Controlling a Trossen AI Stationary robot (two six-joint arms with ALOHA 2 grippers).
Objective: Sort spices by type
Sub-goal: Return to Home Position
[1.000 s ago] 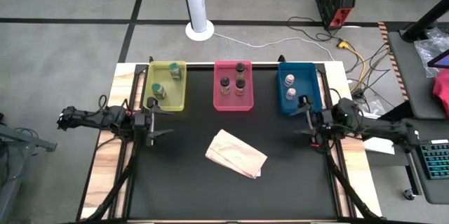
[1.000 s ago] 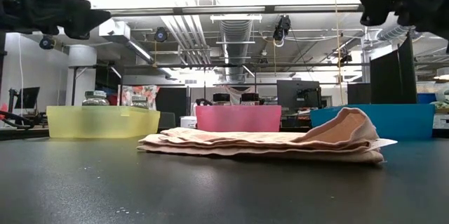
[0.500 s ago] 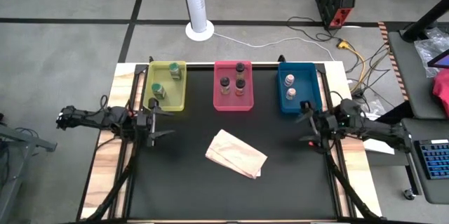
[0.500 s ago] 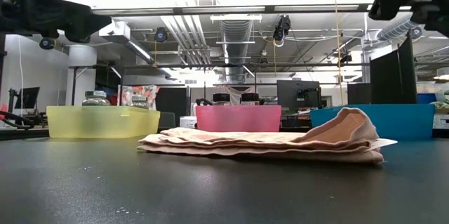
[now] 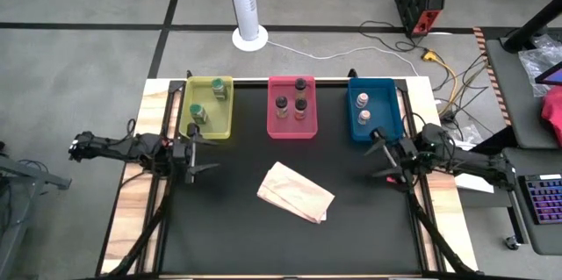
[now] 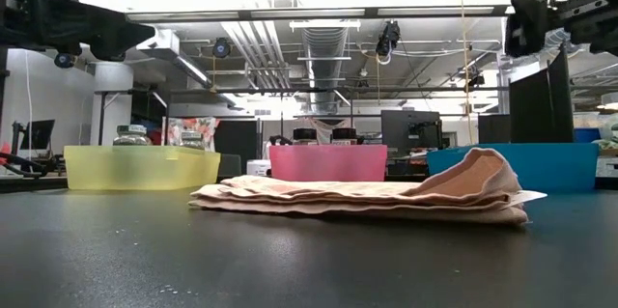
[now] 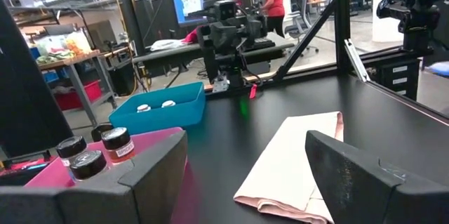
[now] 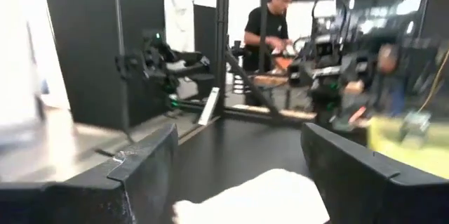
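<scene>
Two green-filled spice jars stand in the yellow tray. Three brown-filled jars stand in the pink tray. Two pale-capped jars stand in the blue tray. My left gripper hovers open above the table's left edge, just nearer than the yellow tray, pointing right. My right gripper hovers open near the table's right edge, just nearer than the blue tray, pointing left. Both hang well above the table in the low view, the left gripper and the right gripper.
A flat tan cloth lies on the black table between the two grippers, nearer than the pink tray; it also shows in the left wrist view as the cloth. The three trays line the far edge. People stand in the room beyond the table.
My right gripper has drawn back from the blue tray's near right corner toward the table's near edge and still points left. It stays open. The left arm, jars and cloth have kept still.
</scene>
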